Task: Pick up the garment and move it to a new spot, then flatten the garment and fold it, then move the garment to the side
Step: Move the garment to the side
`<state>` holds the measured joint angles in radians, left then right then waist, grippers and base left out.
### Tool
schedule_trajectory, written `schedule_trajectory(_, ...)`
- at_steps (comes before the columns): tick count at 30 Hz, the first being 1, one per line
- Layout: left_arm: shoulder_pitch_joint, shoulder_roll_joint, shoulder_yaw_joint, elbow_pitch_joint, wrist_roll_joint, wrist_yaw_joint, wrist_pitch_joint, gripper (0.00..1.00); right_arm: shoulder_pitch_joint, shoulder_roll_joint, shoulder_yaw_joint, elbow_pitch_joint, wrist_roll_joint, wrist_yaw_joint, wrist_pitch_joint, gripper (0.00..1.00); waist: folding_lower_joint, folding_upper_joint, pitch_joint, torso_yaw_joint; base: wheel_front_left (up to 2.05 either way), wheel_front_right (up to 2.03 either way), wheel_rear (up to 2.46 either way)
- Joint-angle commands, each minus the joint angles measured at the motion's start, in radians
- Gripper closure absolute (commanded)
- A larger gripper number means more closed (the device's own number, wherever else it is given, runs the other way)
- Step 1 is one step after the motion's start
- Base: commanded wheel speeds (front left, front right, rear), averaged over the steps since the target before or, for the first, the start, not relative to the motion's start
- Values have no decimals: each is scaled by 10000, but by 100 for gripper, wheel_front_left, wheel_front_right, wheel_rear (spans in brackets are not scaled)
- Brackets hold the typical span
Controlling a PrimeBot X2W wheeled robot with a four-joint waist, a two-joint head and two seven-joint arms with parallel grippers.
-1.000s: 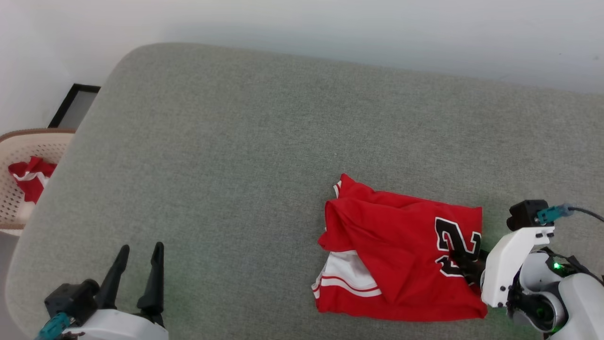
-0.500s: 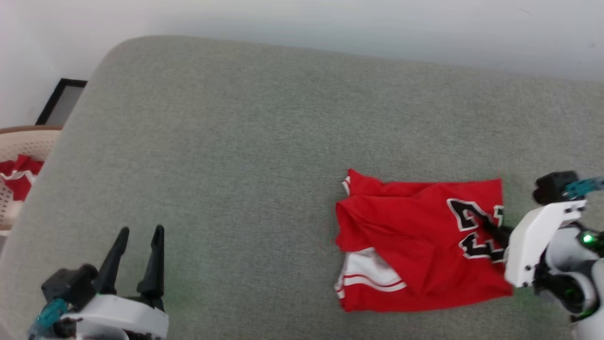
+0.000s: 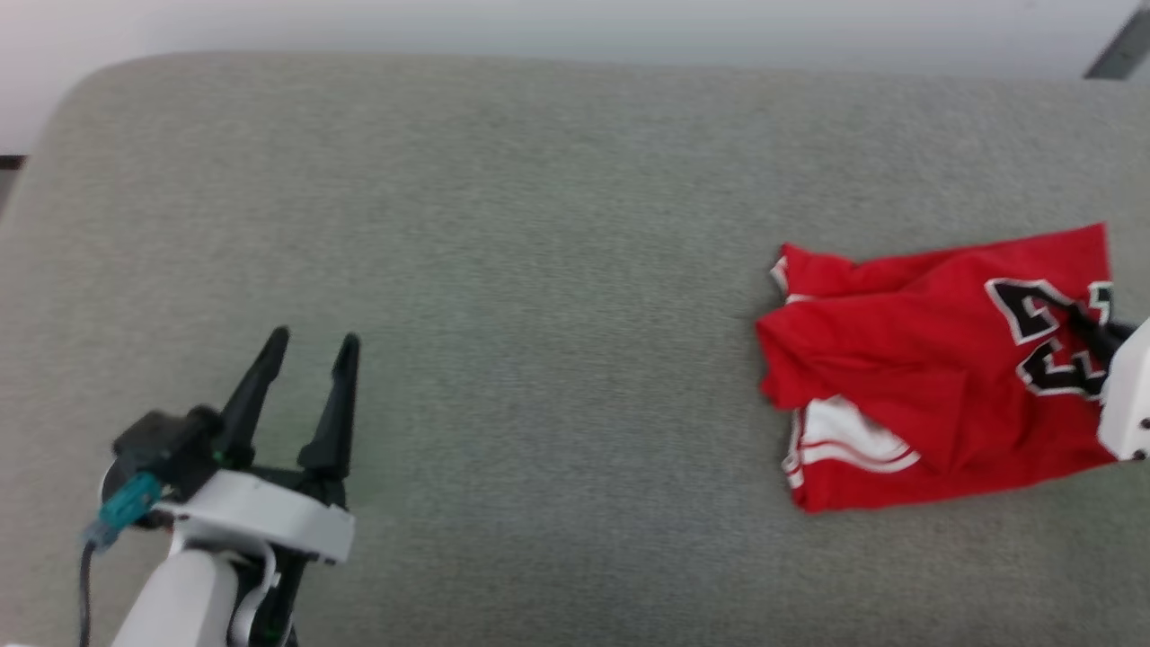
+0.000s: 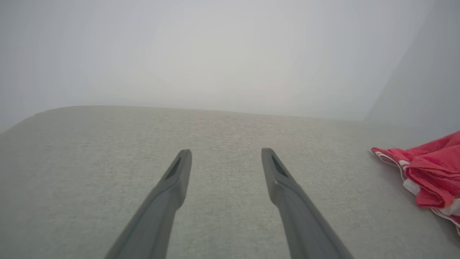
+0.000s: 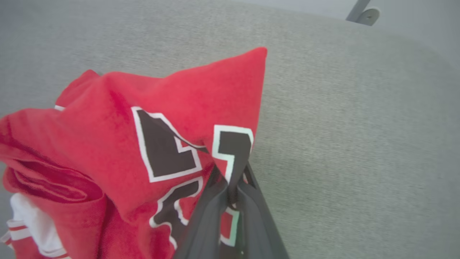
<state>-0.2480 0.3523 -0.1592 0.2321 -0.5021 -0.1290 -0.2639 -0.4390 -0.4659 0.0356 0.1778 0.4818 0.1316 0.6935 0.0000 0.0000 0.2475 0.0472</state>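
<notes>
Right wrist view shows the right hand point(image 5: 230, 181) pinched shut on a fold of the garment point(image 5: 107, 104) by its black number point(image 5: 161, 144); the garment lies folded at the right end of the grey cushion point(image 3: 539, 270). The left hand point(image 3: 314, 338) hangs spread and empty, well apart. A low, steady sideways drag should keep the folds from spilling.

Left gripper point(image 3: 314, 338): your two long black fingers taper to slim tips.
Left wrist: glossy white curved casing point(image 3: 260, 523), with a black block point(image 3: 166, 433) behind it.
Cable: teal plug point(image 3: 126, 506) on a black lead point(image 3: 85, 593).
Right wrist: white shell point(image 3: 1130, 395), possibly with two small dark screws point(image 3: 1143, 422).
</notes>
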Motion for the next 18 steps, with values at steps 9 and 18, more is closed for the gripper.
schedule_trajectory(9,-1550,563,-1242,31,-140,-32,4,0,-1158,-960,-40,625,-501,-21,-1003,100,0,0,1120,-1669,0,0,0)
schedule_trajectory(18,-2676,1045,-2074,58,-275,-32,4,0,-2344,-2131,641,2028,-1230,-21,-2871,100,0,0,2013,-2527,0,0,0)
